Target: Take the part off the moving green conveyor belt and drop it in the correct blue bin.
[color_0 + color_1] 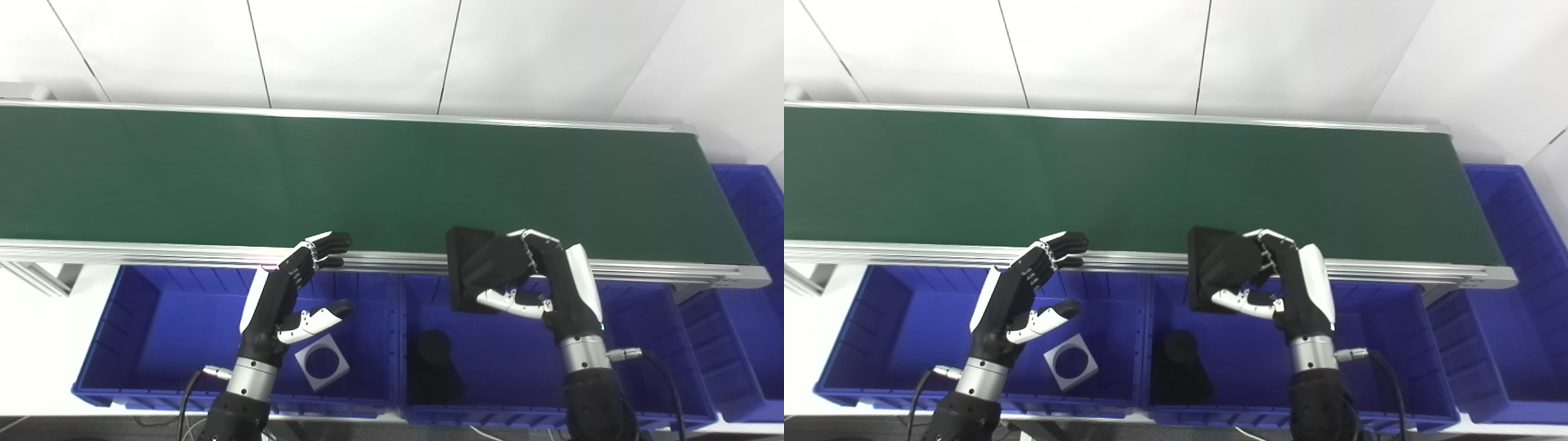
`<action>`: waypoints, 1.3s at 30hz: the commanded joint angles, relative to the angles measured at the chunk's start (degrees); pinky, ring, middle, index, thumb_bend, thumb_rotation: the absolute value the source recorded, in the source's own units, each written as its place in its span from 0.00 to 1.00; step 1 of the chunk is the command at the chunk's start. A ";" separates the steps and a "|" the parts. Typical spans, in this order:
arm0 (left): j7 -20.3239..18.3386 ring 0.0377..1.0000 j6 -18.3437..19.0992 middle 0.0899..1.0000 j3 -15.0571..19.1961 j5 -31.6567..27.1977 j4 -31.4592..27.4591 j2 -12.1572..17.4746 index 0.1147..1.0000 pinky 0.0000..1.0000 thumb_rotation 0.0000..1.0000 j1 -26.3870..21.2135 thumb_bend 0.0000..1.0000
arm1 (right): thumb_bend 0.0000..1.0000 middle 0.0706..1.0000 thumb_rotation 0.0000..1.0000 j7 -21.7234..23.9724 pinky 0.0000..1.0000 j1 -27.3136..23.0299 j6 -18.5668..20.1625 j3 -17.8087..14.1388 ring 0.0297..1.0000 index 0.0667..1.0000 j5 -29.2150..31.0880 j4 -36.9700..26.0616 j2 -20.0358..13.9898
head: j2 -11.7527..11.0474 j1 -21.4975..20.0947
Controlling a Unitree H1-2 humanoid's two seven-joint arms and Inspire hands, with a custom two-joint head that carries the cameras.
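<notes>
Black part with a thick round knob on a square base is in my right hand [539, 275], held above the near rail of the green conveyor belt [367, 177] and the back edge of the middle blue bin [643, 343]. It's square-ish, tilted on edge, upper half over the belt's near margin, lower half over the bin. Fingers [539, 240] curl over the part's right side from the top, thumb [508, 301] pressing along the lower edge: a closed pinch on the part. My hand covers the part's right portion, so I can't make out its full outline.

Inside the middle bin below: a dark black object [433, 366] on the floor, shape hard to read against its own shadow.

Left hand [294, 294] holds nothing. Fingers are loosely curled and spread away from the thumb, fingertips [331, 245] at the belt's near aluminium rail [184, 252]; can't tell if they actually touch it. Thumb points right, hovering over the left blue bin [135, 331].

Left bin holds a white square plate with a round hole [322, 361], lying flat, just beside my left wrist.

A third blue bin [753, 208] sits at the belt's right end, cut off by the frame edge, contents not visible. Belt surface itself carries nothing else that I can see. Both forearms are cut off at the bottom edge.
</notes>
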 commanded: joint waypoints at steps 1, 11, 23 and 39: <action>-0.26 0.76 -0.06 0.75 0.20 1.13 -2.73 -0.23 0.72 0.71 0.58 0.20 0.75 | 0.49 0.48 0.00 0.07 0.33 0.16 0.46 0.30 0.41 0.48 -2.36 -1.56 -0.42 | -0.36 0.15; -1.03 0.79 0.66 0.77 0.33 1.37 -3.61 0.13 0.74 0.75 0.58 1.86 0.77 | 0.49 0.48 0.00 3.37 0.33 0.97 4.76 4.11 0.42 0.49 -13.21 0.62 -1.93 | -2.89 0.13; -1.81 0.80 -0.34 0.78 0.90 0.83 -2.10 0.58 0.74 0.76 0.58 1.12 0.77 | 0.51 0.63 0.10 13.88 0.52 -1.60 13.04 8.04 0.63 0.46 -25.29 1.72 -2.35 | -3.24 -0.93; -3.78 0.83 1.89 0.81 0.76 0.16 -1.79 2.13 0.77 0.79 0.57 1.01 0.77 | 0.90 0.98 0.31 16.66 0.94 0.37 6.43 7.96 0.96 1.00 -35.47 1.03 -0.12 | -4.45 -1.31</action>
